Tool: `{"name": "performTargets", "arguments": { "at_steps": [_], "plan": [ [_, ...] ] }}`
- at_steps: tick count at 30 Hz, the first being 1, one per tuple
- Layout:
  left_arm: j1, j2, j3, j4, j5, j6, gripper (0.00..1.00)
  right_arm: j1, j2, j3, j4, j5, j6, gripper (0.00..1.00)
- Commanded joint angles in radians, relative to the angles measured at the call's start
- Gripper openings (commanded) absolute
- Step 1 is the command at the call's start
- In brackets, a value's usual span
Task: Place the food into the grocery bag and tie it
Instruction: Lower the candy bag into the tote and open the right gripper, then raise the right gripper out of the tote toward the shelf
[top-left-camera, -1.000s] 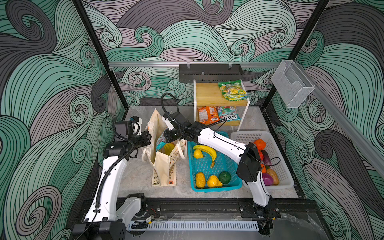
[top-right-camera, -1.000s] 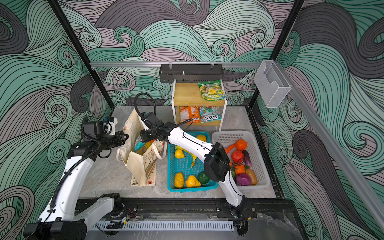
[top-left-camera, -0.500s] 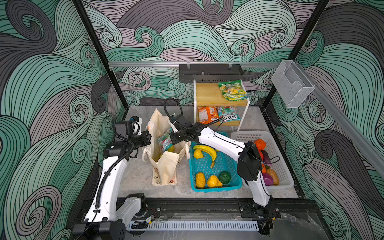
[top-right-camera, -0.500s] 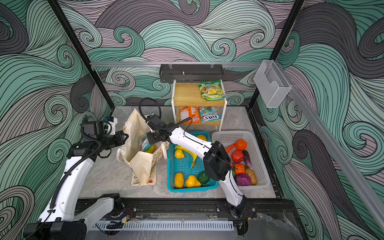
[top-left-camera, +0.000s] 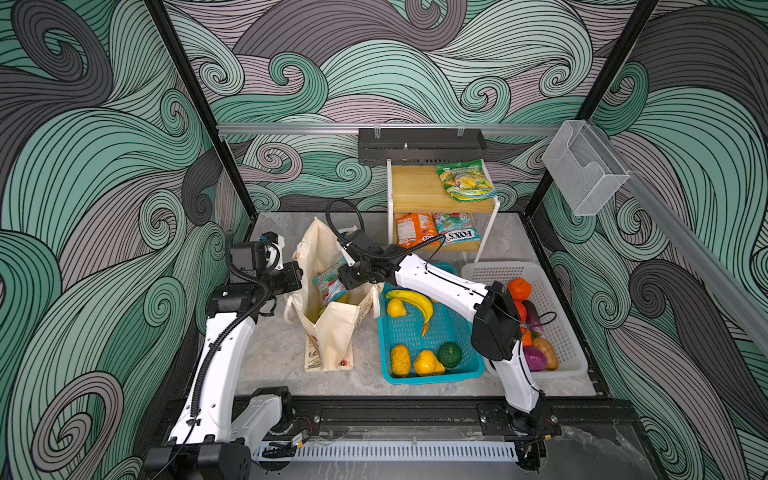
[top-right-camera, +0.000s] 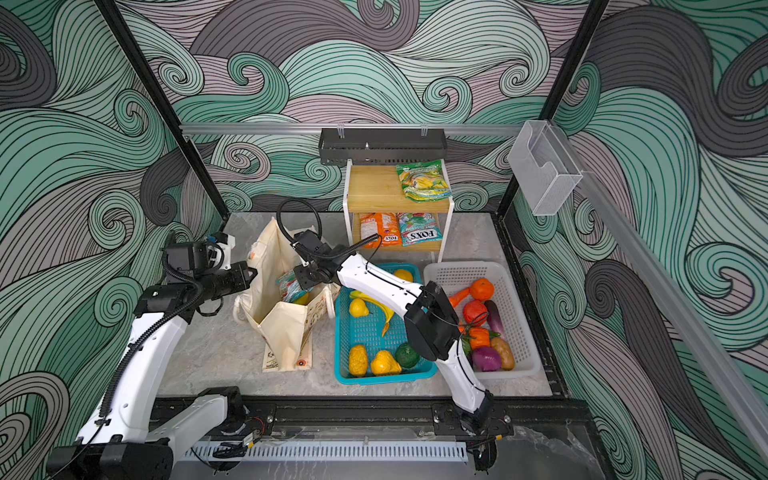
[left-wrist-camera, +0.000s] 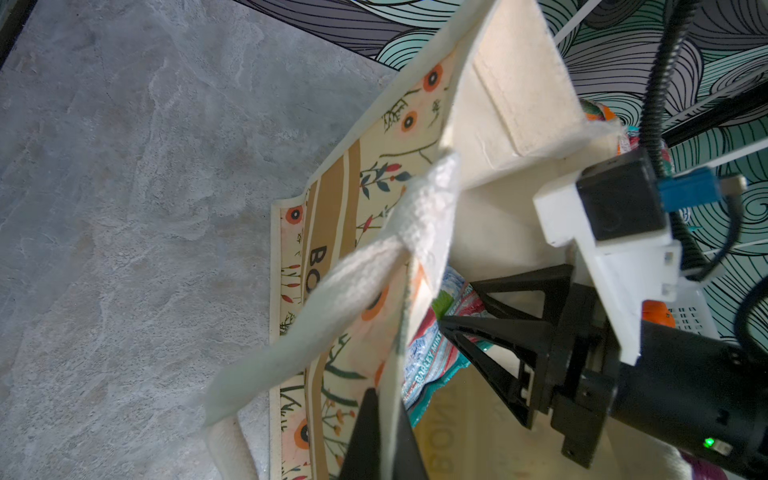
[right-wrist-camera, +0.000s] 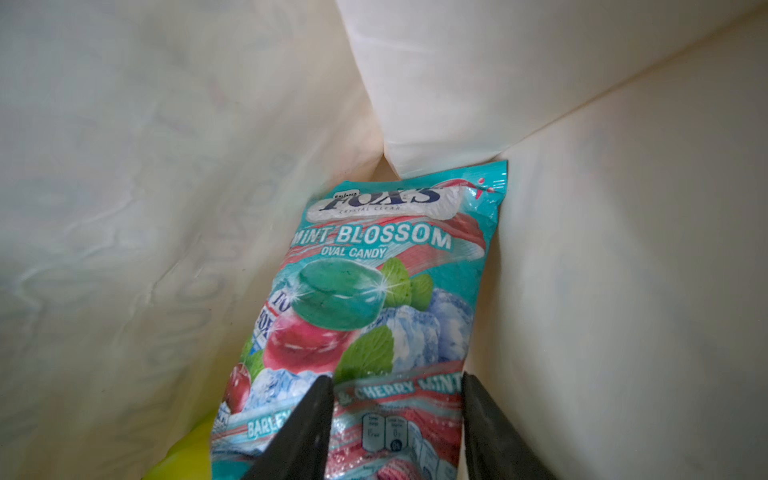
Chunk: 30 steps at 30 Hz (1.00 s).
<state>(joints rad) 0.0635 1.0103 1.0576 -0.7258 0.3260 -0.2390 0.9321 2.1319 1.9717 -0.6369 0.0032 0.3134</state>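
Observation:
The cream floral grocery bag (top-left-camera: 328, 328) (top-right-camera: 282, 328) stands open on the table. My left gripper (top-left-camera: 293, 276) (left-wrist-camera: 382, 436) is shut on the bag's left rim and holds the mouth open; a white rope handle (left-wrist-camera: 332, 299) hangs beside it. My right gripper (top-left-camera: 345, 278) (right-wrist-camera: 397, 382) reaches down into the bag with its jaws open. A teal-red candy packet (right-wrist-camera: 374, 291) (top-right-camera: 289, 286) lies under and between the spread fingers, leaning on the bag's inner wall. A yellow fruit (right-wrist-camera: 187, 453) shows beneath it.
To the right of the bag is a teal basket (top-left-camera: 432, 376) with a banana (top-left-camera: 415, 301) and other fruit. Further right stands a white basket (top-left-camera: 561, 365) of vegetables. At the back, a wooden shelf (top-left-camera: 419, 191) carries a green-yellow packet (top-left-camera: 465, 180) and two more packets below.
My right gripper has moved lower into the bag with the teal-red packet and opened its jaws. The bag's mouth has spread wider. The left gripper has stayed shut on the rim.

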Motion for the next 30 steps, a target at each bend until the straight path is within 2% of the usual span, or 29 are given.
{"name": "performTargets", "arguments": {
  "at_steps": [1,3,5,9,15,21,26,30],
  "plan": [
    [0.001,-0.004,0.001,-0.011,-0.026,0.005,0.0,-0.001,-0.107,-0.02,-0.021,-0.019,0.013,0.65],
    [0.001,-0.004,0.002,-0.016,-0.039,0.005,0.0,-0.001,-0.161,-0.04,-0.018,-0.017,0.025,0.73],
    [0.001,-0.005,0.001,-0.017,-0.042,0.004,0.0,0.0,-0.218,-0.066,-0.01,-0.019,0.029,0.75],
    [0.001,-0.006,0.002,-0.017,-0.044,0.002,0.0,-0.001,-0.338,-0.143,0.017,-0.007,0.032,1.0],
    [0.001,-0.008,0.002,-0.017,-0.048,0.003,0.0,-0.004,-0.481,-0.225,0.025,0.036,0.02,1.0],
    [0.001,-0.009,0.002,-0.017,-0.049,0.003,0.0,-0.018,-0.654,-0.292,0.053,0.042,-0.076,1.0],
    [0.001,-0.009,0.002,-0.018,-0.05,0.002,0.0,-0.153,-0.803,-0.388,0.115,-0.019,-0.081,1.0],
    [0.0,-0.009,0.001,-0.017,-0.048,0.003,0.0,-0.272,-0.867,-0.409,0.106,0.045,-0.123,1.0]
  ]
}}
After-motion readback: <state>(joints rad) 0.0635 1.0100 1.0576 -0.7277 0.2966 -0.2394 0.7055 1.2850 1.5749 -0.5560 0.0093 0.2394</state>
